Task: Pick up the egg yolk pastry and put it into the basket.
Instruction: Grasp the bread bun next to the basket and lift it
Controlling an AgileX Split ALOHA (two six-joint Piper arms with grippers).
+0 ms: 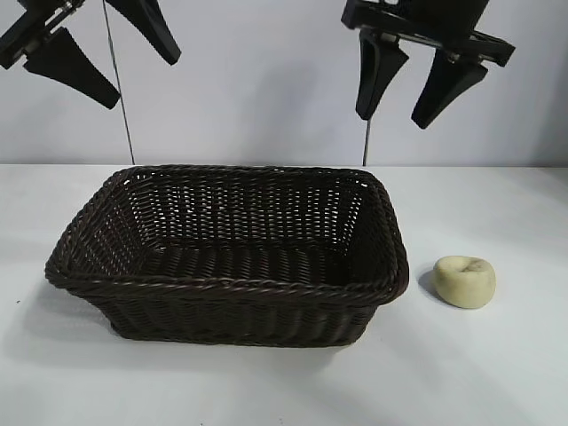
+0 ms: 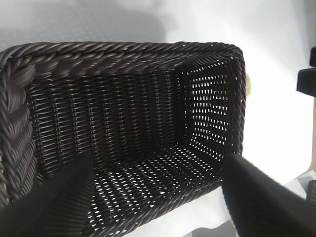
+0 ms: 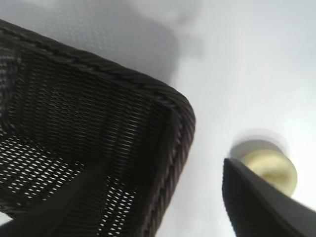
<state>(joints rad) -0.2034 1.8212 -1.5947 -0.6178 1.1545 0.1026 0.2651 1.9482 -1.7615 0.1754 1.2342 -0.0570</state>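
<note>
1. In the exterior view we see a dark brown woven basket (image 1: 231, 257) filling the centre of the frame on a white table (image 1: 497, 373). Its inside holds nothing we can see.
2. The egg yolk pastry (image 1: 465, 281) lies on the table at the lower right of the frame, near the basket's right end but apart from it. It is a pale yellow lump with a dimpled top.
3. The left gripper (image 1: 105, 55) hangs at the upper left of the frame, high above the basket. Its fingers are spread and hold nothing. The frame's top edge cuts off the arm.
4. The right gripper (image 1: 415, 82) hangs at the upper right, above the basket's right end. Its fingers are spread and hold nothing. Its arm is cut off too.
5. In the left wrist view, the basket's far wall hides all but a thin sliver of the pastry.
6. In the right wrist view, a dark finger (image 3: 256, 207) covers part of the blurred pastry (image 3: 269, 170), which lies beside the basket's corner.
</note>
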